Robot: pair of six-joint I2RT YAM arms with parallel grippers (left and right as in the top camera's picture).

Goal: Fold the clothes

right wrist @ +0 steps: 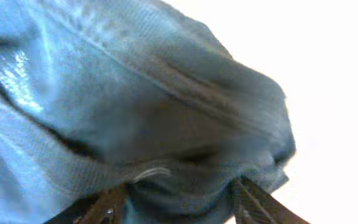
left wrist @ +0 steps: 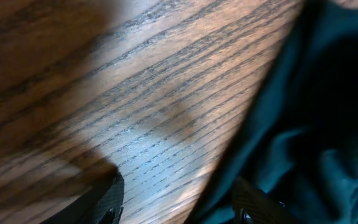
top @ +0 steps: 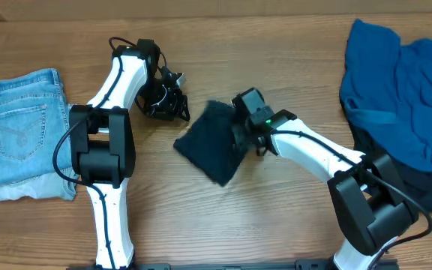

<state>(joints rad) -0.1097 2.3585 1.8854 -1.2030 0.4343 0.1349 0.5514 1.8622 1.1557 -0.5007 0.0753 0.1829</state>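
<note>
**Right gripper.** The right gripper (right wrist: 179, 200) has its jaws apart, with bunched fabric of the dark teal garment (top: 205, 150) filling the gap and covering the tips. The pictures do not show whether the jaws are clamping the fabric or only straddling it.

- Risk: the bunch probably holds several layers. Lifting it would raise a wad instead of a single edge, and the fold would come out crooked.
- Risk: a shallow bite on a thick roll may slip free partway through the move.

**Left gripper.** The left gripper (left wrist: 179, 208) is released and holds nothing. It sits low over bare desk (left wrist: 135, 93), and the garment's edge lies just beside its right finger.

- Risk: closing here would pinch air or catch only the hem. One corner would then be left unsupported, and the cloth would drag and twist.

**Garment.** The garment lies folded into a compact shape at the centre of the desk, between the two grippers, and is not spread flat.

- Risk: folding it further would lock any creases in.

**Surroundings.** The folded jeans (top: 21, 135) rest at the left edge, well apart from the garment. The blue pile (top: 403, 90) and the dark item under it (top: 418, 184) lie at the right, near the right arm.

- Risk: a wide backward swing of the right arm could brush the pile and scatter it.
</note>
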